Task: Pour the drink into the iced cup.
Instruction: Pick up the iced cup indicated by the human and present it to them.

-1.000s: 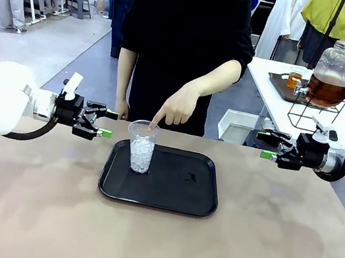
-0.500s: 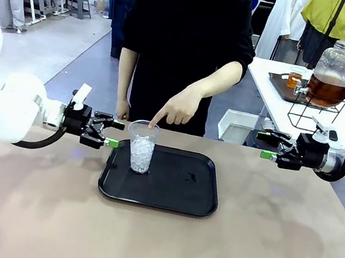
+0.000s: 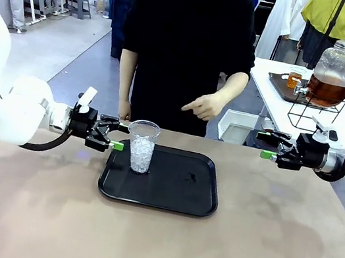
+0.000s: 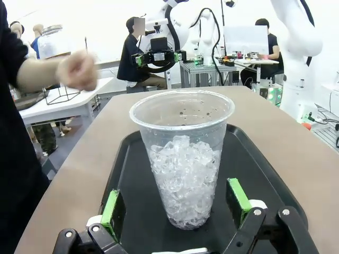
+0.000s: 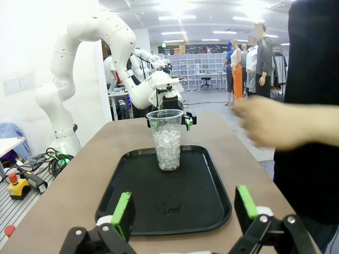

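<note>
A wide tan surface point(image 3: 271, 253) is shared with a person, and on it a black tray point(image 3: 176, 200) is laid. The iced cup point(image 3: 142, 145) is stood upright near the tray's left end, roughly three-quarters filled with ice and with no liquid seen in it. The drink point(image 3: 326, 91) is kept well apart from the cup, in a large clear jar point(image 3: 339, 61) with a tap, set on a white side table point(image 3: 273, 110) beyond the right arm. The long way between cup and tap is judged the main hazard: a thin clear cup may be buckled if it is squeezed too hard, or tipped if it is caught off centre, and ice would then be scattered over the tray. A brush with the person's hand point(image 3: 205, 105), held loosely above the far edge with a forefinger out, is also thought possible should the cup be lifted that way. The left arm is stretched in low and level from the left. The left end effector point(image 3: 120, 136) is held released, and its fingertips are seen just beside the cup's left wall. In the left wrist view the cup is framed between the green pads point(image 4: 237, 197), and no contact can be made out. The right end effector point(image 3: 263, 145) is held level near the right edge, likewise released and empty.
</note>
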